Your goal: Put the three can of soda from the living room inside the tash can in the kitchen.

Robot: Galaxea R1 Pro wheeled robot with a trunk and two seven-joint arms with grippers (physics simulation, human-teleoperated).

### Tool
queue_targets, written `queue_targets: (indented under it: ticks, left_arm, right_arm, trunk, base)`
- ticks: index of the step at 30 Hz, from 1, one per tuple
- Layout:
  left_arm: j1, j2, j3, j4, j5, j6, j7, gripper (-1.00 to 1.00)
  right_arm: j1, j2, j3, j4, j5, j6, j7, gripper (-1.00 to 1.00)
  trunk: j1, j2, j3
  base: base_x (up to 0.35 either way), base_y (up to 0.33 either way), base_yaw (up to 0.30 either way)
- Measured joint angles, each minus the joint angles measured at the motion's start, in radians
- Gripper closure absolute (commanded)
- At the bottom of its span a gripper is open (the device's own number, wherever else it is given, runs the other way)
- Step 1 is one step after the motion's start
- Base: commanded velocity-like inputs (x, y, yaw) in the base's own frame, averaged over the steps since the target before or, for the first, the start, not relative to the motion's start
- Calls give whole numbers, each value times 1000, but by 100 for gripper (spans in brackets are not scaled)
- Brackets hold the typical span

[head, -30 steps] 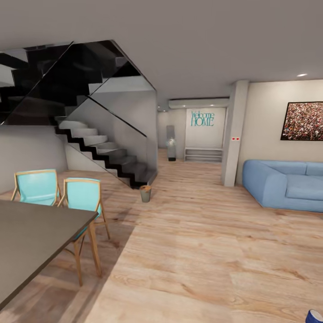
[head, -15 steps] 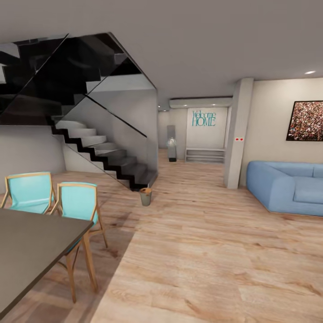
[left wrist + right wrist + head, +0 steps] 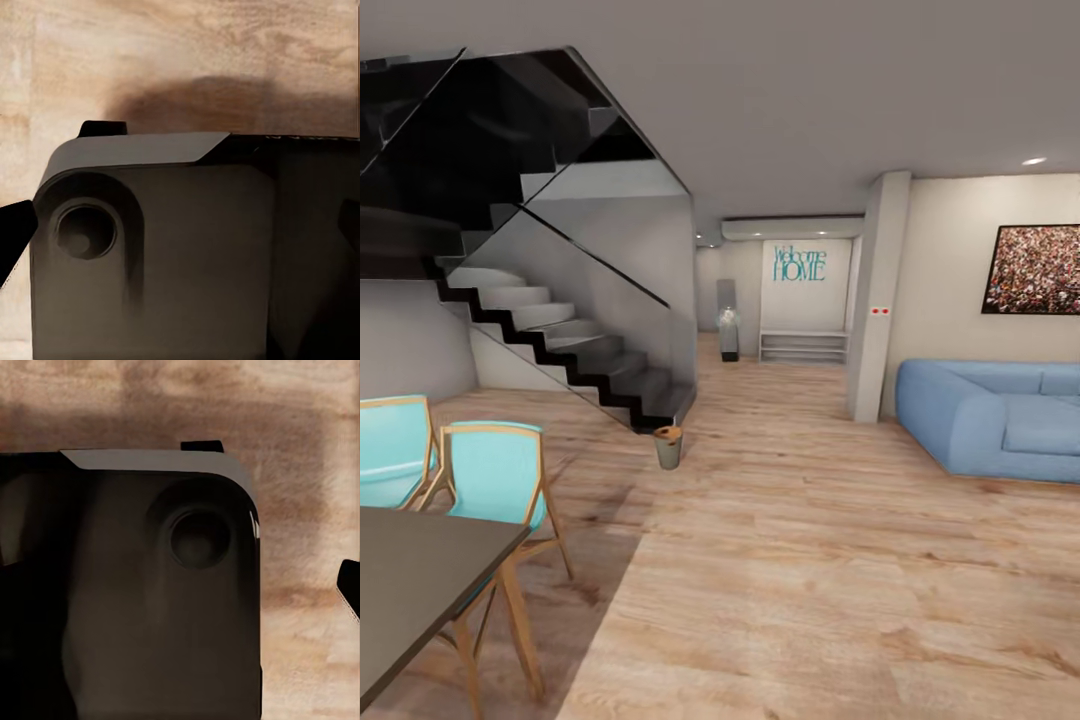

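The tash can [image 3: 668, 448], a small brown round bin, stands on the wood floor at the foot of the black staircase [image 3: 560, 350], well ahead of me and a little left of centre. The soda cans are out of view. In the left wrist view one dark fingertip [image 3: 11, 240] pokes in at the edge beside the robot's dark grey body [image 3: 165, 255], over plank floor. The right wrist view likewise has a dark fingertip [image 3: 351, 585] at its edge beside that same dark body [image 3: 150, 585]. Neither view reveals whether anything is held.
A dark table [image 3: 420, 580] with two turquoise chairs [image 3: 490, 480] fills the near left. A blue sofa [image 3: 990, 420] sits at the right below a wall picture [image 3: 1035, 270]. A pillar [image 3: 875, 300] stands mid-right. Open plank floor [image 3: 810, 560] stretches ahead toward a hallway.
The whole head view has shifted, so the camera moved: bin and stairs look nearer and lower. A blue can top at the bottom right corner one second ago is out of frame.
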Motion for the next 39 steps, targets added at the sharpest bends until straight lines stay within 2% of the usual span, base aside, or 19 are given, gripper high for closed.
queue_targets:
  ticks: [39]
  left_arm:
    - [0,3,-1,-9,2,-1,1,-100]
  right_arm:
    - [0,0,0,0,0,0,0,-100]
  trunk:
    - [0,0,0]
  base:
    - [338,0,0]
